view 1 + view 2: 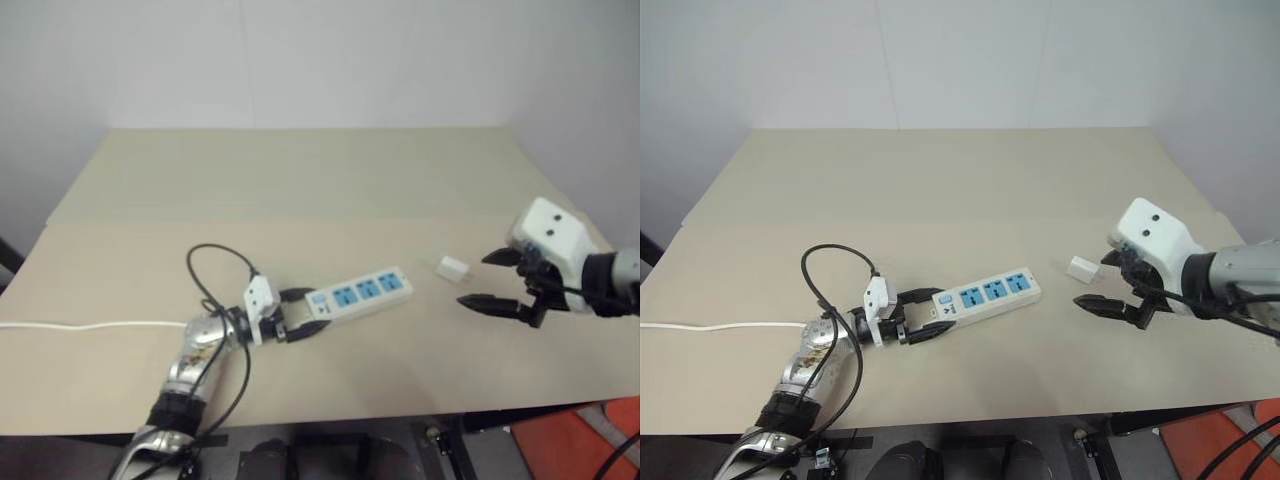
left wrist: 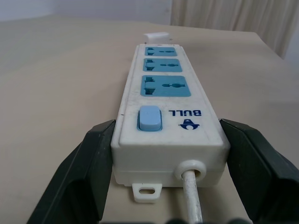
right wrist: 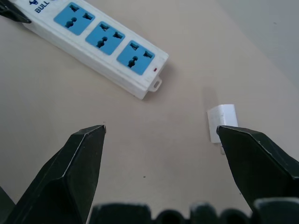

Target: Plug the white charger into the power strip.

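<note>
**Bare tan table, pale wall, red patch on the floor**

A tan table [image 1: 330, 180] spans the head views, with a faint seam running from nine o'clock to three o'clock. A plain pale wall [image 1: 300, 60] stands at twelve o'clock. An orange-red object [image 1: 590, 440] shows at five o'clock, below the table edge.

Soft, even, rather dim light falls from overhead — no glare on the table [image 1: 300, 180]. Shadows are faint: a thin one hugs the power strip [image 3: 100, 42] beyond the right gripper's [image 3: 161, 133] fingertips. The head views look slightly hazy, and the near fingers [image 2: 91, 172] blur — the sockets beyond stay crisp.
</note>
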You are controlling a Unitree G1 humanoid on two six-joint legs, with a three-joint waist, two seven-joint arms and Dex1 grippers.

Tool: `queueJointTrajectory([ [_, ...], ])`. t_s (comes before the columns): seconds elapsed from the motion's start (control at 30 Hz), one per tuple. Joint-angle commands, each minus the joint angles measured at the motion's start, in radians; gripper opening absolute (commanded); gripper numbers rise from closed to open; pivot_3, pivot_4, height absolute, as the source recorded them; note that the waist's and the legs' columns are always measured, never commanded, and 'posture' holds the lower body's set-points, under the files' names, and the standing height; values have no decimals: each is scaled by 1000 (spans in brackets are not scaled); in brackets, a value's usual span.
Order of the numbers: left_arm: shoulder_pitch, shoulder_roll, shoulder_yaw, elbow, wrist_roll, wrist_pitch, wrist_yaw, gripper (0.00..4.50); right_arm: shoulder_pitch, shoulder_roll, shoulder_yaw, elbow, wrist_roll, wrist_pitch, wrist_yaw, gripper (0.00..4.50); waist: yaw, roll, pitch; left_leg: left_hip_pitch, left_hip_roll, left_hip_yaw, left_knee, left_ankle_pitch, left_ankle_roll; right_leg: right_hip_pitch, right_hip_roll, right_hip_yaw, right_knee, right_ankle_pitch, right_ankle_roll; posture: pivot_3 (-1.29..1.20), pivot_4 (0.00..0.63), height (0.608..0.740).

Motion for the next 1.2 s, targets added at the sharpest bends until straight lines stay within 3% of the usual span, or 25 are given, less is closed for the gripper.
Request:
queueJointTrajectory([
  [0.03,-19,-13,-18,26,15,-45,-8,3210,-141,-45,133,100,-60,8,53,4500,-3,1,0,0,0,0,0,0,1,0,0,0,0,0,0,0,150,740],
  [0.27,-36,-3,-38,44,47,-36,-6,3210,-564,98,588,446,-380,-110,236,4500,-12,5,-3,0,-1,2,1,-2,3,-1,-2,2,0,0,1,0,150,740],
  [0.43,-42,4,-40,15,41,1,0,3210,-720,248,730,731,-553,-275,348,4500,-10,5,-3,-2,-2,3,1,0,1,-3,-2,0,0,1,2,0,150,740],
  [0.8,-23,24,-55,-29,42,51,-4,3210,-920,518,785,1347,-806,-561,442,4500,-18,6,-3,-3,-2,4,1,1,-1,-1,0,-2,1,2,4,0,150,740],
  [1.2,-5,32,-54,-51,46,65,16,3210,-986,649,739,1649,-922,-686,459,4500,-32,9,-2,-3,-2,6,0,3,-5,0,2,-3,1,2,4,0,150,740],
])
